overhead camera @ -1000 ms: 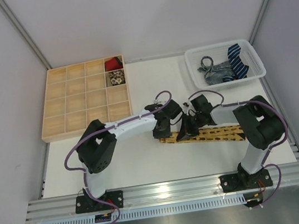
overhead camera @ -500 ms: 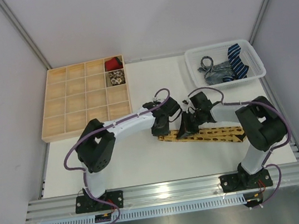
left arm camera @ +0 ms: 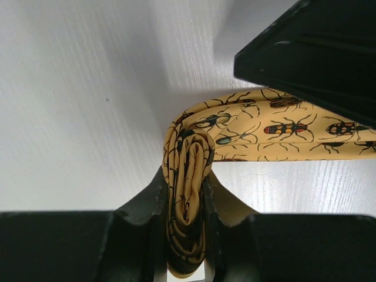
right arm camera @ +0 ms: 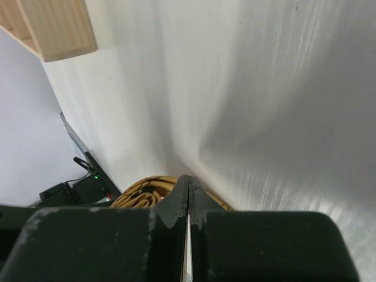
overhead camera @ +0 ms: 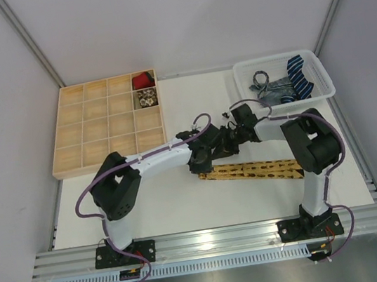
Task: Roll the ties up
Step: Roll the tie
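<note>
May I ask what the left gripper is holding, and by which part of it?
The left gripper holds the yellow tie by its rolled end, between its fingers.

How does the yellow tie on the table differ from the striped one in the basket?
The yellow tie lies stretched along the table; the striped tie is heaped in the basket. The yellow tie's end is rolled and pinched between the fingers of the left gripper; the striped tie is untouched. Yellow shows insect prints, the other blue stripes. Neither is fully rolled.
</note>
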`<action>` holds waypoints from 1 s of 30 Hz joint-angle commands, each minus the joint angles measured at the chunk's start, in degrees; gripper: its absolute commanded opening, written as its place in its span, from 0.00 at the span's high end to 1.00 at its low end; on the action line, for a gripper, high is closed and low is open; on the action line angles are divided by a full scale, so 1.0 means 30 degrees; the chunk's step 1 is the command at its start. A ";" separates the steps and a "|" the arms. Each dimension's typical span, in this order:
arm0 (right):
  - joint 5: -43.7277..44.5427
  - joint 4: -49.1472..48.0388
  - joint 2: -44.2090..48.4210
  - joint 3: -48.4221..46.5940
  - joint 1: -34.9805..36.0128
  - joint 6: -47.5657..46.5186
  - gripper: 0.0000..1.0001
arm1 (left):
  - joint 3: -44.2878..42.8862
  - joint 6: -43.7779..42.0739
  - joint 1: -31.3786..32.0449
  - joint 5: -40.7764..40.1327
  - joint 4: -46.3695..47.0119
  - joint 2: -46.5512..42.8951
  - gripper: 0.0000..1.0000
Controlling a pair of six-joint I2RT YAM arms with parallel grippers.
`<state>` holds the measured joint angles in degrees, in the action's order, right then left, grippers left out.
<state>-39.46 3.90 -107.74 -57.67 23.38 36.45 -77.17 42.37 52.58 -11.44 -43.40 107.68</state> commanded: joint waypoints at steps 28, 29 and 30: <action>-0.0060 -0.1446 -0.0504 0.0059 0.1231 0.0712 1.00 | -0.2109 -0.1262 -0.0182 0.0269 -0.1969 0.1604 1.00; -0.0001 -0.1621 0.0137 0.0440 0.1231 0.0887 1.00 | -0.2226 -0.1233 -0.0182 0.0269 -0.2057 0.1723 0.99; 0.0000 -0.1826 0.0433 0.0821 0.1173 0.1120 1.00 | -0.2285 -0.1262 -0.0182 0.0298 -0.2087 0.1811 0.99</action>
<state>-40.03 -1.56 -110.48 -57.06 26.74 39.20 -82.81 39.92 52.36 -11.27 -48.82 113.27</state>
